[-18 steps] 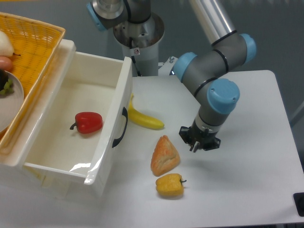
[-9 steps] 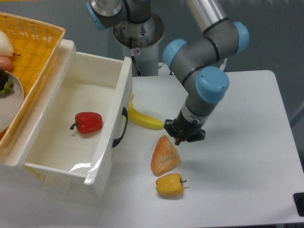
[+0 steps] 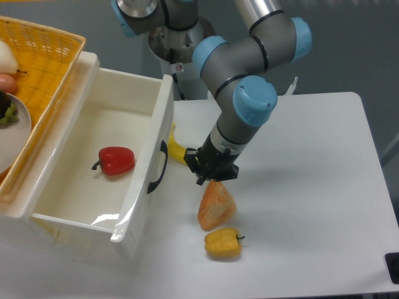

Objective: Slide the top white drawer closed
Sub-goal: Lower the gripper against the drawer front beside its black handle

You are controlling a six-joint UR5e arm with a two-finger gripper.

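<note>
Since the earlier frame, the gripper (image 3: pixel 210 171) has travelled left, now hovering beside the banana (image 3: pixel 176 151), near the top white drawer (image 3: pixel 106 163). Fingers are nearly shut. Drawer stands fully extended at table left, holding a red pepper (image 3: pixel 116 160). Judged rigid, glossy, light; push the front panel beside the black handle (image 3: pixel 158 167). Lower drawer hidden.

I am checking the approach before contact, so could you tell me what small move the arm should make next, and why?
Probably a short move further left toward the black handle. The top white drawer stands pulled out with a red pepper inside, and the gripper hangs just right of its front, beside the banana, not touching it.
</note>
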